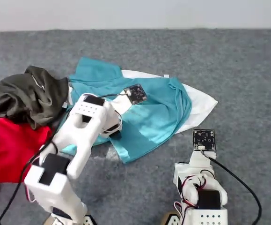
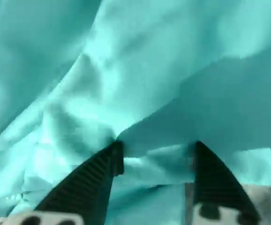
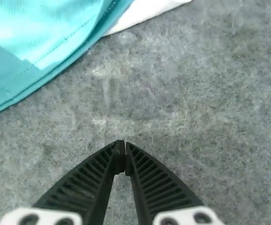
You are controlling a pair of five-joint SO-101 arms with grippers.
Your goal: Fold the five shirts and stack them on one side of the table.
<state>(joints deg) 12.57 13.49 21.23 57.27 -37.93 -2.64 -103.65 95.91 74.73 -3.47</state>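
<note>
Teal shirt (image 1: 154, 117) lay spread and rumpled near the middle of the grey table (image 1: 238, 61) in the high view, on top of a white shirt (image 1: 198, 105) whose edge showed along its far and right sides; an olive shirt (image 1: 25, 96) sat bunched at the left, with a red shirt (image 1: 6, 145) just beside it on the side nearer the arms; your left arm (image 1: 86, 129) reached over the near left part of the teal shirt, and your right arm (image 1: 201, 187) sat apart from the cloth. In the left wrist view your left gripper (image 2: 156, 157) was down on the teal cloth, jaws apart, with a low ridge of fabric between them that was not pinched. In the right wrist view your right gripper (image 3: 124, 146) was over bare table, jaws together on nothing, with the teal hem and a corner of the white shirt near it. You could judge the teal shirt as light, thin and limp; it would likely sag from any single hold and slide on the white one below; a hem or shoulder seam, where the layers double, looked the surest place to bite; you would have wanted to pinch only the teal layer, lest the white shirt drag along.
</note>
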